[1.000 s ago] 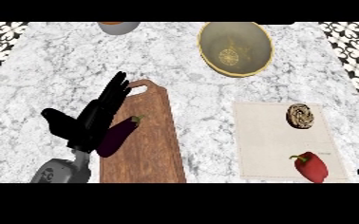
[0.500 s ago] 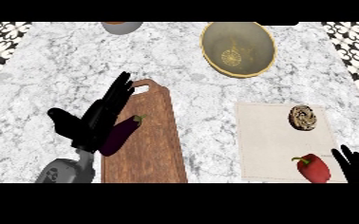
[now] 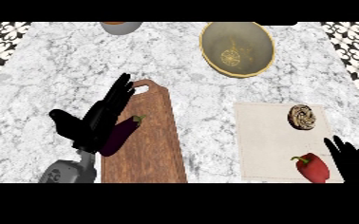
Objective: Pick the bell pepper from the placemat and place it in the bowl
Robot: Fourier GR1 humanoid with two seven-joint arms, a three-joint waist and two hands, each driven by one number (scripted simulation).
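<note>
A red bell pepper [image 3: 313, 167] with a green stem lies on the pale placemat [image 3: 270, 140] at the lower right. Just right of it, my right hand [image 3: 344, 157] comes in from the corner with straight fingers, a little apart from the pepper. The tan bowl [image 3: 236, 48] stands at the back, right of the middle, with nothing in it. My left hand [image 3: 97, 119] rests open at the lower left, fingers up, over the left edge of a wooden cutting board [image 3: 151, 137].
A dark purple eggplant [image 3: 120, 134] lies on the cutting board beside my left hand. A round brown pastry [image 3: 302, 116] sits on the placemat's far right part. A grey cup [image 3: 120, 26] shows at the top edge.
My right hand has come into view at the lower right and moved up beside the bell pepper. The view has shifted slightly. The left hand has not moved.
</note>
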